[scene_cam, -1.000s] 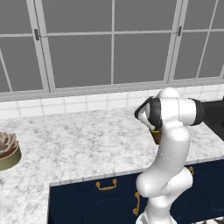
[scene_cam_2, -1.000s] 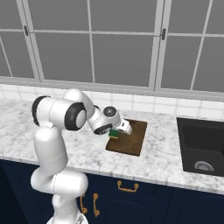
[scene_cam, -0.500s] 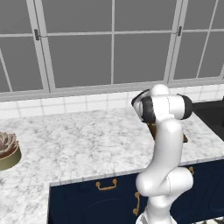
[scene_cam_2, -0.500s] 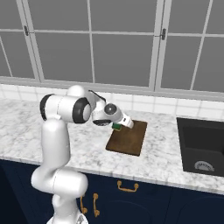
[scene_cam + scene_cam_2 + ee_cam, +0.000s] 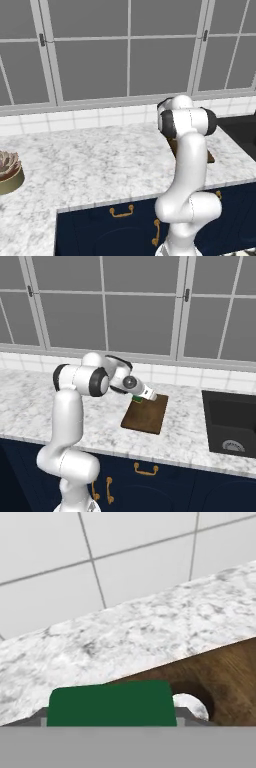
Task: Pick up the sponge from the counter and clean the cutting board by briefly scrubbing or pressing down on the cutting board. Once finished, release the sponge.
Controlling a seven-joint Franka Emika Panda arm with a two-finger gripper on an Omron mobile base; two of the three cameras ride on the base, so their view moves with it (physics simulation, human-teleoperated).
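Over the last 1 s I swung the gripper (image 5: 142, 396), clamped on the sponge (image 5: 136, 399), toward the cutting board's (image 5: 146, 415) far corner; scrubbing looks imminent.

Arm bent forward and down, hand (image 5: 142, 397) clamped on the sponge (image 5: 136, 399)
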